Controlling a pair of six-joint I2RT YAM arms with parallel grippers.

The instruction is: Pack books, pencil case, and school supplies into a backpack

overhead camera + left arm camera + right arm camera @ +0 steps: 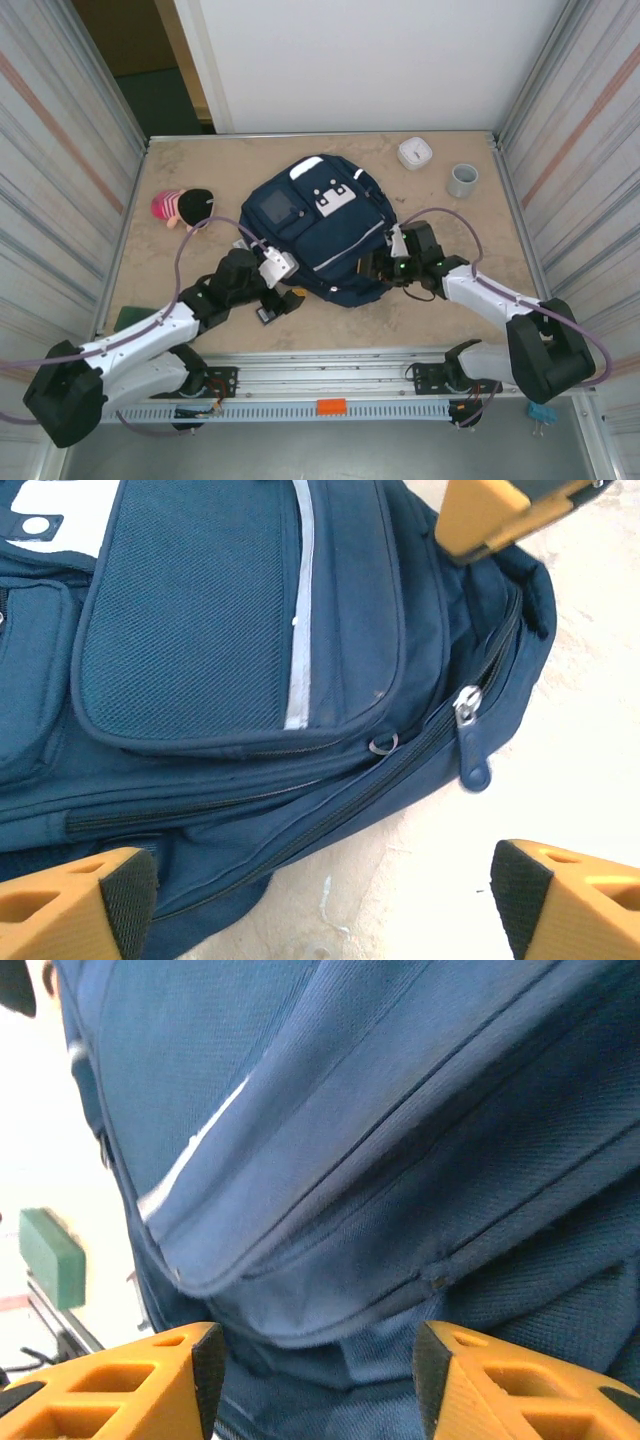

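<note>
Backpack (pixel 325 225), navy, lies front-up in the middle of the table (pixel 200 165). We judge it soft and floppy, light while unfilled, apt to sag; best taken by the zipper pull (pixel 470 742) or a firm seam. Left gripper (pixel 325 895) stands wide beside that pull, holding nothing; right gripper (pixel 315 1370) sits half-spread against the fabric, and we cannot tell whether it pinches.

One backpack (pixel 320 235), one grey cup (pixel 462 180), one white device (pixel 415 153), one plush toy (pixel 183 208), one green book (pixel 127 318)
</note>
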